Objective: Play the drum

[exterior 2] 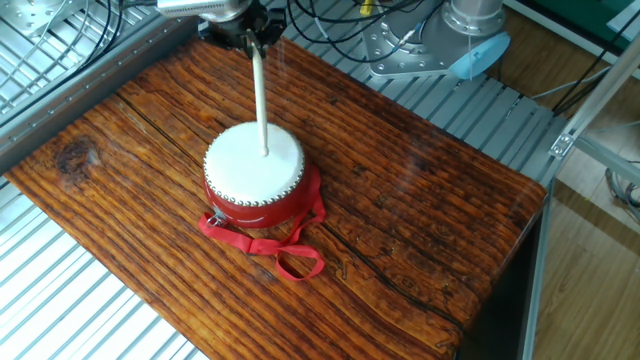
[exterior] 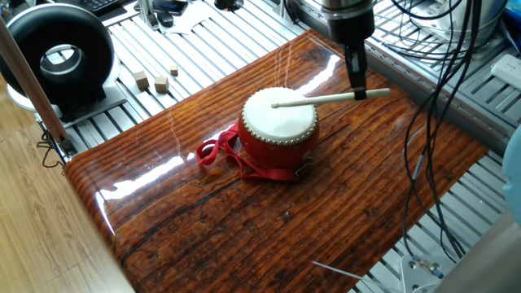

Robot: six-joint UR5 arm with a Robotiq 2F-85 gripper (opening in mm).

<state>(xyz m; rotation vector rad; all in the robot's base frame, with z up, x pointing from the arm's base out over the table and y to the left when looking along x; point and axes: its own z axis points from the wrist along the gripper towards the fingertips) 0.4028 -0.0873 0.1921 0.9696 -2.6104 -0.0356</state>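
Observation:
The small red drum with an off-white skin head sits mid-table; it also shows in the other fixed view. Its red ribbon strap lies to one side. My gripper is shut on a pale wooden drumstick, gripping its far end. The stick reaches over the head, its tip near the head's middle. Whether the tip touches the skin I cannot tell. In the other fixed view the gripper is at the table's far edge.
A black ring-shaped device stands at the back left beside small wooden blocks. Cables hang at the right. The wooden table ends in slatted metal. A blue object lies beyond the table.

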